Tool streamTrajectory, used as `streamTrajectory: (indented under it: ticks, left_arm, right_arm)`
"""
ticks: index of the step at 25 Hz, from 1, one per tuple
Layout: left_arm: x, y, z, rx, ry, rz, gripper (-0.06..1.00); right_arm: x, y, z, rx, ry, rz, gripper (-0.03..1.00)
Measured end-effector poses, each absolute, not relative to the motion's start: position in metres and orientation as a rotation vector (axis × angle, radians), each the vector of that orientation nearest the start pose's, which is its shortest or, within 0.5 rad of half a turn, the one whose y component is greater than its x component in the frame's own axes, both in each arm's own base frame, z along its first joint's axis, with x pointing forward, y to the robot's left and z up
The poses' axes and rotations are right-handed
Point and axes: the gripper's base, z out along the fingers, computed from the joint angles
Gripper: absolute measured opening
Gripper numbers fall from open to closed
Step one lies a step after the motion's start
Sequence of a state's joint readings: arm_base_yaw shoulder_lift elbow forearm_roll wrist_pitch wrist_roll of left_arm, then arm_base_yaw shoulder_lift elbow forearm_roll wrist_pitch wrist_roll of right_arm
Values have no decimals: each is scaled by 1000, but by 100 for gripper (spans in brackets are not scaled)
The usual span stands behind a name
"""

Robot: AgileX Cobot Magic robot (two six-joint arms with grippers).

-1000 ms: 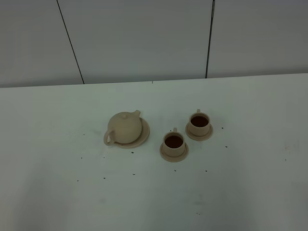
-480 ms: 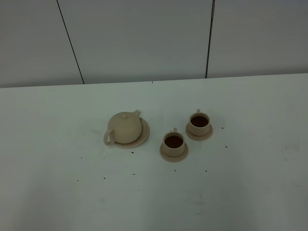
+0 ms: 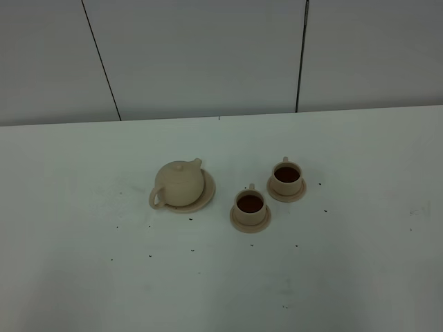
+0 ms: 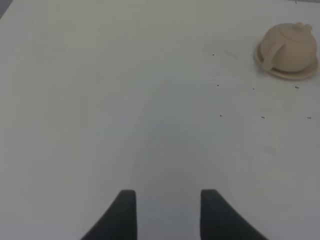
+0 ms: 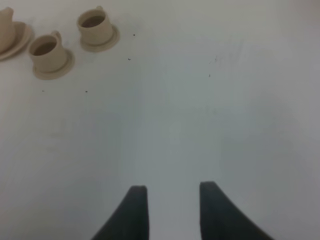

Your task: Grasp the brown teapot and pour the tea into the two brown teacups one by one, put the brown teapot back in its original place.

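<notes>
The brown teapot (image 3: 179,184) stands upright on its wide saucer (image 3: 205,196), spout to the back right, handle to the front left. It also shows in the left wrist view (image 4: 290,46). The two brown teacups (image 3: 250,205) (image 3: 286,177) stand on small saucers to its right, both holding dark tea. They show in the right wrist view (image 5: 47,50) (image 5: 95,23). My left gripper (image 4: 167,210) is open and empty, far from the teapot. My right gripper (image 5: 172,207) is open and empty, far from the cups. Neither gripper shows in the exterior high view.
The white table (image 3: 346,277) carries several small dark specks around the tea set. A white panelled wall (image 3: 208,55) stands behind the table's back edge.
</notes>
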State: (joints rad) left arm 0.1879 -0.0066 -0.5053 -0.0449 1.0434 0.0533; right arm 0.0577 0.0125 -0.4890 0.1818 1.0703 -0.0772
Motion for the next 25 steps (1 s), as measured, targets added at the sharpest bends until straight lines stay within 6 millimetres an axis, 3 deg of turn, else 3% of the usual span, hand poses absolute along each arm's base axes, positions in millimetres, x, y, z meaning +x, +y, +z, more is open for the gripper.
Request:
streamTrajectory:
  ticks: [25]
  left_arm:
    - [-5,-5,280,-134,2011,100,37]
  right_arm:
    - [-4,14,275,-146,2065,207,24]
